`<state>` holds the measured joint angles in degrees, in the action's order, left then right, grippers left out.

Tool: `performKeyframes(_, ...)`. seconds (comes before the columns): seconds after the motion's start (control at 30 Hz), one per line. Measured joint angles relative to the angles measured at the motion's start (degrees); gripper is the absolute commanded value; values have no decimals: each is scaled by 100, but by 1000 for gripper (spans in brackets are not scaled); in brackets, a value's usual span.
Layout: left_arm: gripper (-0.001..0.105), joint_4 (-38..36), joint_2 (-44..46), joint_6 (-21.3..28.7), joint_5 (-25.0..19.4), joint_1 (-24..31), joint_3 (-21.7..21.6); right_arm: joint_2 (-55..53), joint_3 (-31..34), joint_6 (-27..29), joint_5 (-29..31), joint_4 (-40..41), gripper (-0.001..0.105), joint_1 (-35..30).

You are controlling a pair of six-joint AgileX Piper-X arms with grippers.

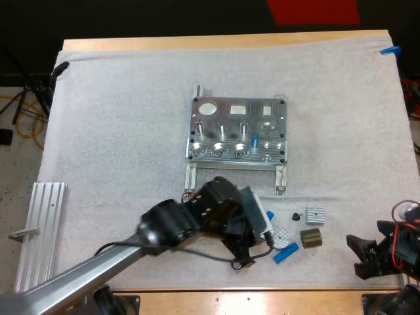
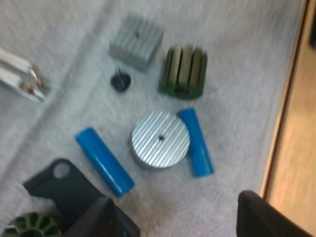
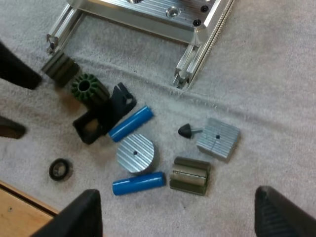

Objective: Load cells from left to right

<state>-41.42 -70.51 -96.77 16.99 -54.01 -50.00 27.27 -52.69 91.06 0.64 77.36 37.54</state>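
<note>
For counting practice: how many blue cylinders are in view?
3. One blue cylinder stands in the fixture; the other two cylinders lie on the mat, flanking the ribbed disc. More may hide under the left arm.

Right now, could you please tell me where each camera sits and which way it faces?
High view: behind both arms, looking forward and down over mat and metal fixture; left arm, right gripper show.
Left wrist view: on left arm, looking down on ribbed disc; left gripper fingers open.
Right wrist view: on right arm, facing metal fixture's near end; own fingers open.
Shared: both wrist views hold the ribbed disc between blue cylinders.
</note>
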Motion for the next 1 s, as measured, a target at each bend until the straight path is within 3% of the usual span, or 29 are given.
performKeyframes(0.27,52,487,-1057,-12,-164,0,0,-73,205,5,0,5,63,0)
performKeyframes(0.43,52,558,-1557,-37,-552,0,-100,-73,232,5,0,5,63,0)
performKeyframes(0.63,35,550,-2122,-159,-626,0,-591,-73,232,5,0,5,63,0)
performKeyframes(0.8,35,438,-2474,-459,-634,0,-967,-73,232,5,0,5,63,0)
performKeyframes(1.0,35,138,-2773,-791,-705,0,-1065,-73,232,-16,0,5,63,0)
